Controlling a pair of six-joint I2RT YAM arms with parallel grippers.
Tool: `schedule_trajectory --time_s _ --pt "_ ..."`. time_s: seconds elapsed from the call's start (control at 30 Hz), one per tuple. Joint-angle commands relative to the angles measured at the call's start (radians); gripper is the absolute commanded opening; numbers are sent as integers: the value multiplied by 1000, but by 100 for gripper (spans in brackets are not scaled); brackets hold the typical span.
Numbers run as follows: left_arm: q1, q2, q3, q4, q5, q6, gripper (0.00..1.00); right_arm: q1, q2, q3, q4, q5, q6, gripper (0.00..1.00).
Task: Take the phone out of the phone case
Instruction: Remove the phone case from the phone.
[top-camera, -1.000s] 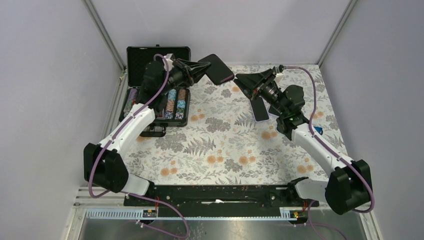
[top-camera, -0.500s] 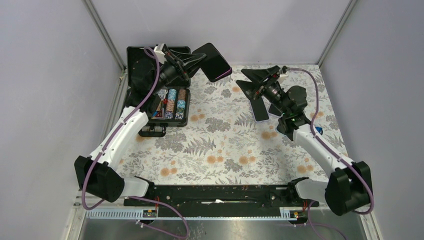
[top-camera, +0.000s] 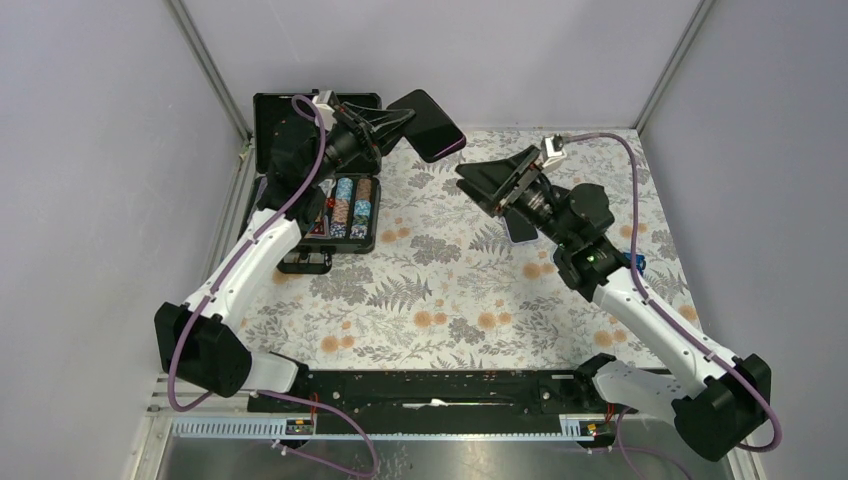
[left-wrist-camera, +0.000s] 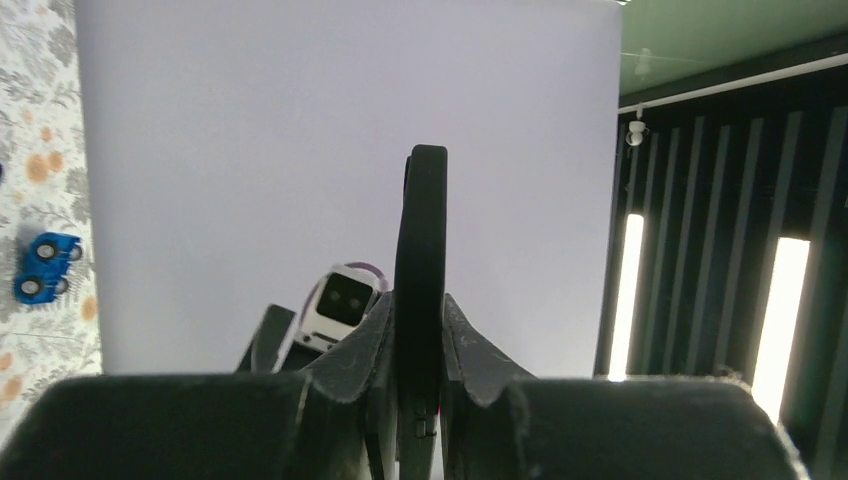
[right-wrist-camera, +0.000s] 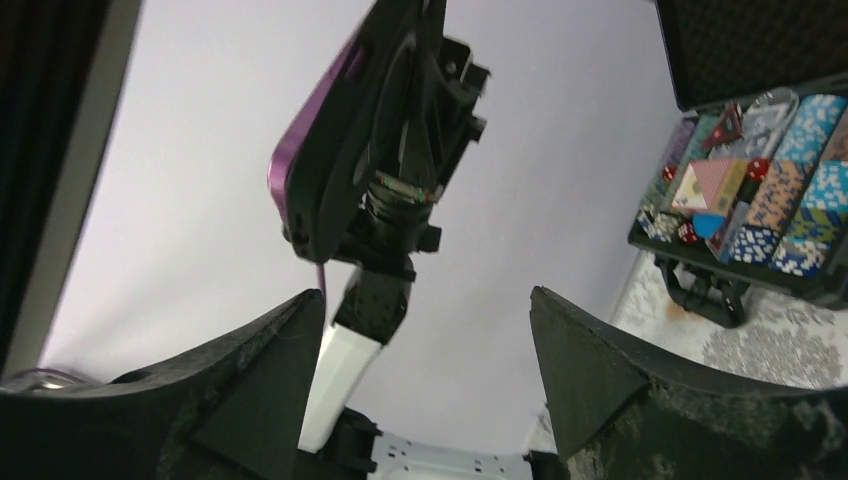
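the right gripper (top-camera: 490, 172) has just spread wide, leaving the phone (top-camera: 518, 230) on the table (top-camera: 440, 290), while the left gripper (top-camera: 395, 125) pinches the phone case (top-camera: 432, 127): removal looks done.

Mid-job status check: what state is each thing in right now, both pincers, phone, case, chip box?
Left pincer: shut on the phone case, raised.
Phone case: clamped, held off the table.
Right pincer: open, empty.
Phone: lying on the table, partly hidden.
Chip box: lid open, chips inside.
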Motion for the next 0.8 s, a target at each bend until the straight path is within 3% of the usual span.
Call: schedule_trajectory --time_s 0.0,0.07,0.2,0.33,0.5,0.77 --pt "5 -23 26 13 -72 58 0 74 0 91 -91 78 -172 82" --pt "5 -33 24 -9 -88 93 0 84 7 97 -65 83 -179 82" --pt "5 -54 -4 26 -111 107 0 98 26 69 142 50 -153 78" --pt "2 -62 -7 49 -122 108 0 112 41 96 75 93 -166 77" --pt "-3 -71 -30 118 -133 123 0 149 130 130 163 107 -88 58" --pt "-6 -83 -50 138 -138 116 0 179 169 140 237 175 -130 43"
